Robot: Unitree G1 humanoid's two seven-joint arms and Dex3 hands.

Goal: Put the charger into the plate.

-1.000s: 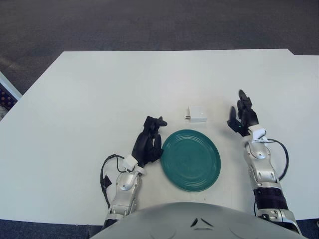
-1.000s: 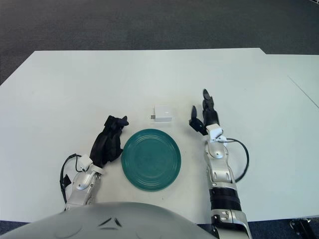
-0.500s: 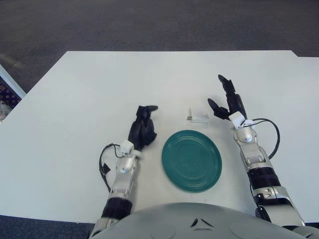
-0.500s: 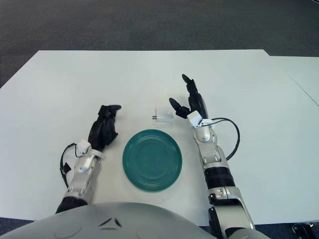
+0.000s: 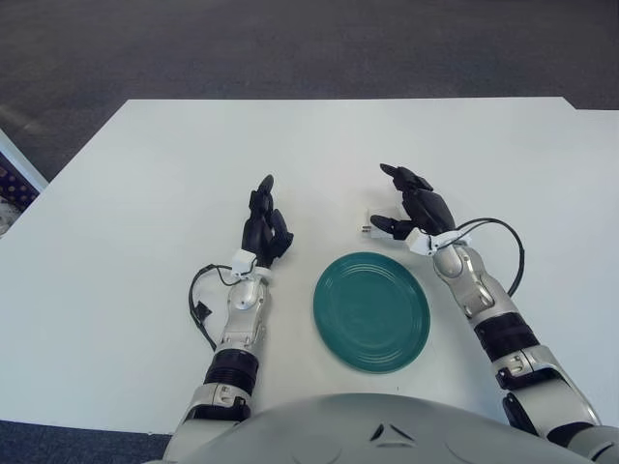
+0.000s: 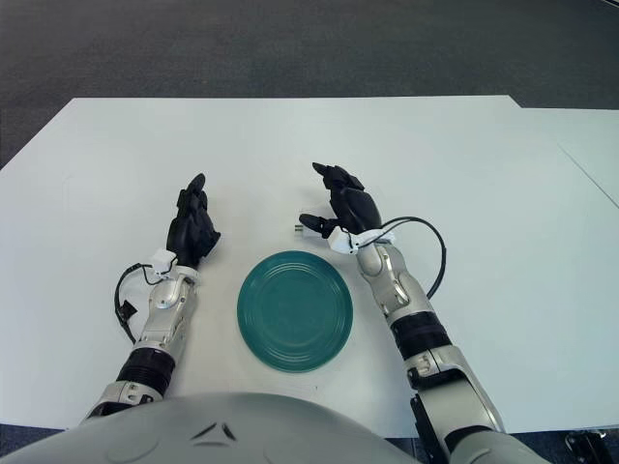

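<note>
White bench (image 5: 145, 193) carried a small, light, rigid charger (image 5: 368, 229), best pinched across its flat sides, under the right robot hand (image 5: 411, 208), fingers spread, gripping nothing; plate (image 5: 371, 311) lay just nearer; left robot hand (image 5: 263, 227) hung open leftward.

table: big white top (image 5: 174, 174)
plate: teal, sits near the front edge (image 5: 371, 311)
charger: small white block just behind the plate (image 5: 368, 223)

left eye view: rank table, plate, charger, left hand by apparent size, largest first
1. table
2. plate
3. left hand, nearer the camera than the table top, so it reads somewhat large
4. charger, partly hidden under the right hand; much of it still shows, so its rank reflects the visible part
</note>
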